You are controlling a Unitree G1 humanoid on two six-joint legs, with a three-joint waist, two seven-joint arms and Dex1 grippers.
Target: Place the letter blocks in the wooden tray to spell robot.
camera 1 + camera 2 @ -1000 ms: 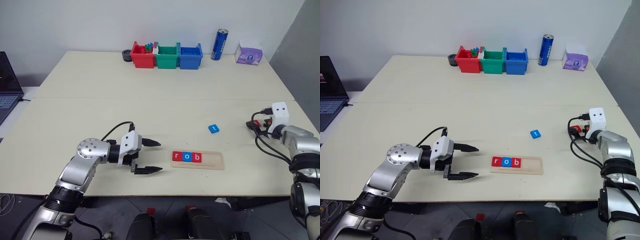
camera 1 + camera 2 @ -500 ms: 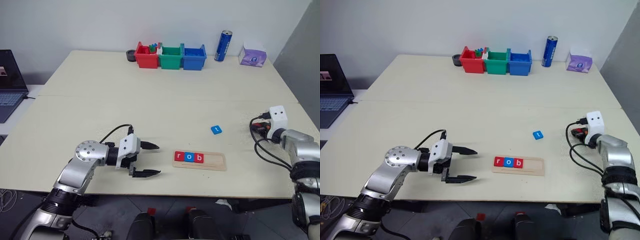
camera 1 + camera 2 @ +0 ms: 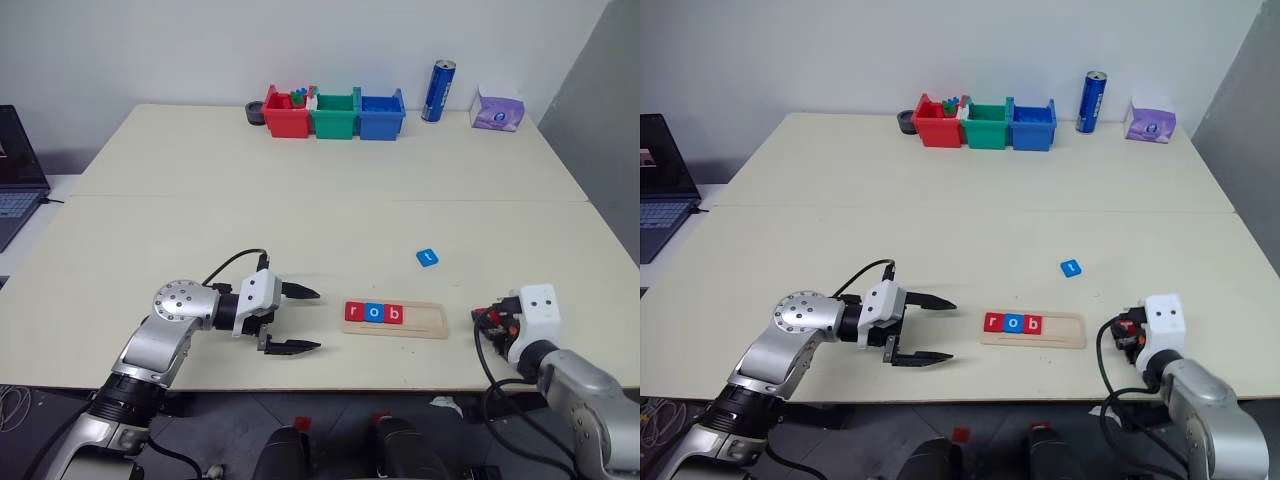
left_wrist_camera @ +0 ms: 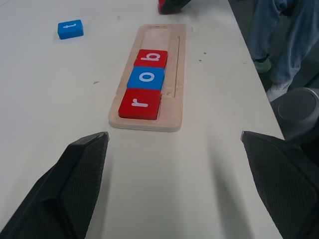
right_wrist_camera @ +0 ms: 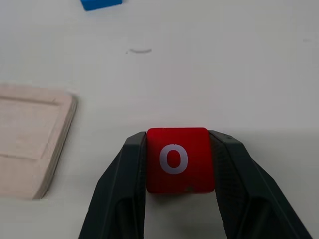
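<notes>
Pale counter (image 3: pixel 300 190) is carrying the wooden tray (image 3: pixel 425 321) near its front edge, already holding red r (image 4: pixel 140 104), blue o (image 4: pixel 145 77) and red b (image 4: pixel 151 58). Right tool (image 5: pixel 175 159) is gripping the red o block (image 5: pixel 178 159) beside the tray's empty end; blue t block (image 3: pixel 427 257) is lying loose behind. Left tool (image 3: pixel 292 319) is hanging wide open, empty. Two letters remain.

A cream table (image 3: pixel 300 180) runs back to a plain white wall (image 3: pixel 200 45), laptop (image 3: pixel 15 165) off the table's left edge.
</notes>
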